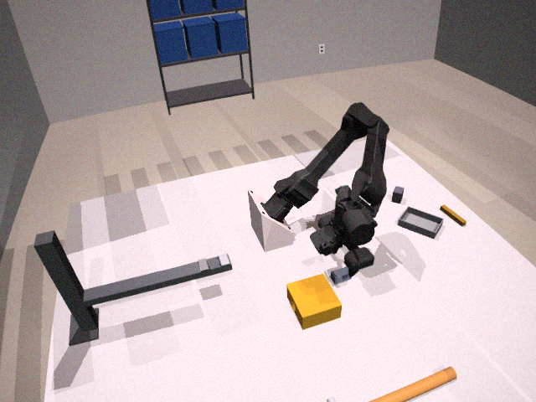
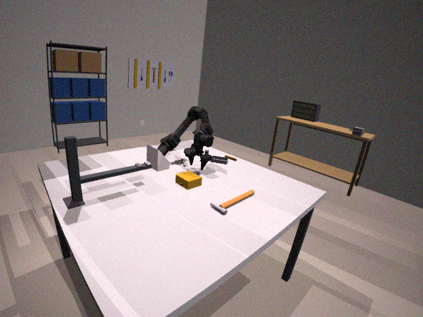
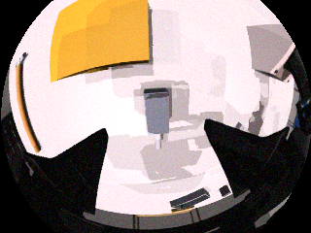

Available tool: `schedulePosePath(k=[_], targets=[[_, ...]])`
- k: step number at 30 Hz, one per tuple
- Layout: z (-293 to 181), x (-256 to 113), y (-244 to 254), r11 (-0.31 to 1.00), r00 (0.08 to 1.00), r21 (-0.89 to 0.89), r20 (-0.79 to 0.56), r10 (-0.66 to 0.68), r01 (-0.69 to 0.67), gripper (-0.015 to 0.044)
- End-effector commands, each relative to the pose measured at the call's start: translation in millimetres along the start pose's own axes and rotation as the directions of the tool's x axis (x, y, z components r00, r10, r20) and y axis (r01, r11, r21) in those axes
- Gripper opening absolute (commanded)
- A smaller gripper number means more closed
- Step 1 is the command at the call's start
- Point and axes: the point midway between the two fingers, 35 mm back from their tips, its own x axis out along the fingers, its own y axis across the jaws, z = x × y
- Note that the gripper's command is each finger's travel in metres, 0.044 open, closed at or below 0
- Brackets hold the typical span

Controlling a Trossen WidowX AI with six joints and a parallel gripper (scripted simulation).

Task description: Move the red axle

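The yellow block, apparently the beam, lies on the table with a round hole in its side. No red axle can be made out; whether it is inside the block is hidden. A grey-blue handle with a thin pin lies beside the block. My gripper is open and empty, pointing down above the handle, one finger to each side of it in the wrist view. The dark bracket carries pale V-blocks near its arm's free end, with nothing in them.
The bracket's tall post stands at the left. A hammer lies toward the front. A pale wedge mount stands at the arm's base. A tray, a dark cube and an ochre bar lie right.
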Motion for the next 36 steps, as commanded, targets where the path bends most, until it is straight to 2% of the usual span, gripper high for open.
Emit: schedulePosePath(k=[1, 31, 36], targets=[[-1, 13, -3, 1.000, 1.000, 0.007, -0.009, -0.007, 0.007, 0.0440], [-2, 53, -3, 1.000, 1.000, 0.007, -0.011, -0.006, 0.006, 0.0440], [-2, 53, -3, 1.000, 1.000, 0.007, -0.011, -0.006, 0.006, 0.0309]])
